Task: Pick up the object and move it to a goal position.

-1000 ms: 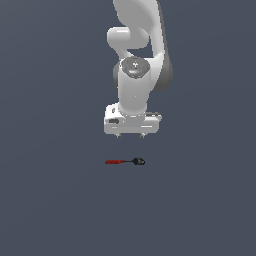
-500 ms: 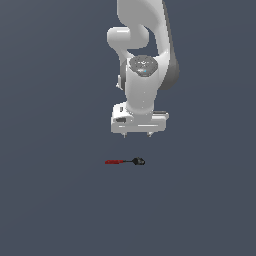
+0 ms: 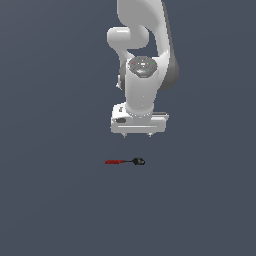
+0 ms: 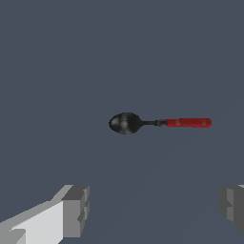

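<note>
The object [image 3: 125,161] is a small spoon-like tool with a red handle, a thin dark shaft and a black rounded head. It lies flat on the dark grey floor. In the wrist view the object [image 4: 159,123] shows clearly, head toward one side, handle toward the other. My gripper [image 3: 137,135] hangs above the object and slightly toward the exterior view's right, apart from it. Its fingers [image 4: 76,209] stand wide apart and hold nothing.
The dark grey floor [image 3: 55,200] spreads all around the object. The white arm [image 3: 145,60] rises behind the gripper.
The gripper has shifted toward the exterior view's right and stayed at about the same height. The object has not moved.
</note>
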Motion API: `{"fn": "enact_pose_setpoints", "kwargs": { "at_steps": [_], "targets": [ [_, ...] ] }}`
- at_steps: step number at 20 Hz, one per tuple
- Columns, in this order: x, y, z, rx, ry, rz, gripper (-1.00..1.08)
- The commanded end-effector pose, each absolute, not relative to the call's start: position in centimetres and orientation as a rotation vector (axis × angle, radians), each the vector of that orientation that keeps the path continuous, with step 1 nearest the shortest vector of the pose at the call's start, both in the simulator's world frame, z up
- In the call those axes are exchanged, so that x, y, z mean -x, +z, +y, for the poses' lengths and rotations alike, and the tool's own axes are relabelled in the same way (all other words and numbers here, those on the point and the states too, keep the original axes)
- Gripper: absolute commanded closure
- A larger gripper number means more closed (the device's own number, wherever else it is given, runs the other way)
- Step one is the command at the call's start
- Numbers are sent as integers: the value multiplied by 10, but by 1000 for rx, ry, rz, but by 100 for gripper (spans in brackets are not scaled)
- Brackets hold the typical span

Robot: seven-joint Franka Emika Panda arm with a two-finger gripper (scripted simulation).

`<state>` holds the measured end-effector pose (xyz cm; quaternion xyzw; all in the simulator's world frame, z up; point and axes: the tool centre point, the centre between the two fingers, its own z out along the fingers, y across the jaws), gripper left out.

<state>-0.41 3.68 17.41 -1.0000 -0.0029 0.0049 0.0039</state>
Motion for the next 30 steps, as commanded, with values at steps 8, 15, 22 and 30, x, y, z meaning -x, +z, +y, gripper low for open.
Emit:
{"fn": "enact_pose_setpoints", "kwargs": {
  "at_steps": [8,15,22,30],
  "targets": [
    [-2,163,33,3119,20,222,-92],
    [-9,148,28,3079,26,518,-92],
    [-16,132,21,3005,32,841,-92],
    [-24,113,13,2883,34,1197,-92]
  ]
}}
